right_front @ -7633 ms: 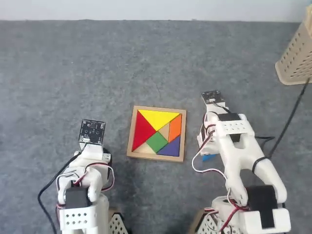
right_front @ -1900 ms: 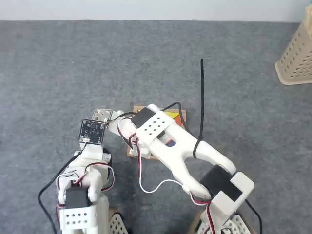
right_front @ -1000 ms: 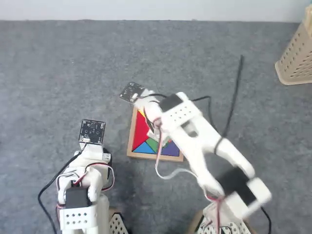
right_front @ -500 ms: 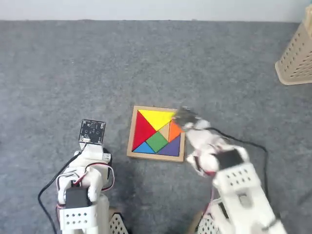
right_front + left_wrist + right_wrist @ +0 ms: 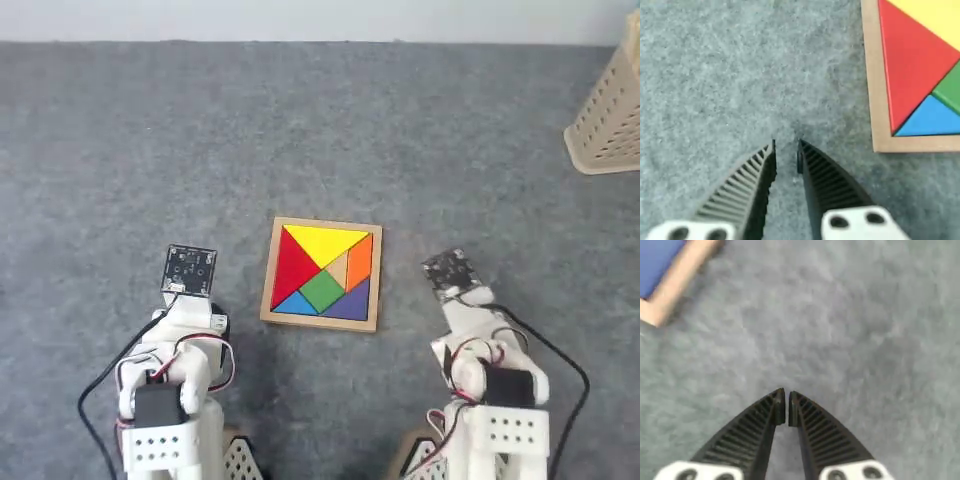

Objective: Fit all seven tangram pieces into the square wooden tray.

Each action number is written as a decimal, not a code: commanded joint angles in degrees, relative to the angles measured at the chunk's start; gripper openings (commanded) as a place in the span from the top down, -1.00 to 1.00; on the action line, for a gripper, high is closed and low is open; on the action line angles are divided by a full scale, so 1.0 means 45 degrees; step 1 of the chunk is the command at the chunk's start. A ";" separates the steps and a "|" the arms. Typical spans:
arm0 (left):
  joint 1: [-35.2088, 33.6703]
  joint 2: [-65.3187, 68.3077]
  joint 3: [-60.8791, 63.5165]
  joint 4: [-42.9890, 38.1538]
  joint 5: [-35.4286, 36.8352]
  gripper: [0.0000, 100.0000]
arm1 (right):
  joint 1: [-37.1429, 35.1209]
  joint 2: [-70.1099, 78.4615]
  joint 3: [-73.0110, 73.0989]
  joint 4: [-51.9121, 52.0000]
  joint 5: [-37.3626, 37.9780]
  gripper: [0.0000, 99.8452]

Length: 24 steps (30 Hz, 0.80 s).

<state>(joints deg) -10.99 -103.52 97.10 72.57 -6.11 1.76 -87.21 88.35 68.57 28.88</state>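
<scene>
The square wooden tray (image 5: 268, 278) lies flat on the grey felt mat (image 5: 150, 140), midway between the two arms, and all seven tangram pieces sit inside it. The yellow triangle (image 5: 325, 243) fills the far side and the red triangle (image 5: 292, 268) the left side. The green square (image 5: 322, 290) is in the middle, with the small blue triangle (image 5: 295, 303) at the near left corner. The purple triangle (image 5: 352, 303) takes the near right corner, the orange parallelogram (image 5: 361, 264) runs along the right edge, and a pale wood-coloured triangle (image 5: 338, 269) sits between it and the centre. The left arm (image 5: 170, 385) is folded back near and left of the tray. The left gripper (image 5: 786, 149) hangs over bare mat just left of the tray's frame, its claw almost together and holding nothing. The right arm (image 5: 495, 385) is folded back near and right. The right gripper (image 5: 786, 401) is over bare mat, tips pressed together and empty. A beige perforated basket (image 5: 608, 105) stands at the far right edge
</scene>
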 commanded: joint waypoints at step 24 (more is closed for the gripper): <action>0.0020 -0.0274 -0.0127 0.0000 0.0098 0.86 | 0.3057 -0.3624 0.1817 0.0635 0.0234 0.98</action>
<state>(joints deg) -10.99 -103.52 97.10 72.57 -6.11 14.86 -102.59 95.47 70.77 29.23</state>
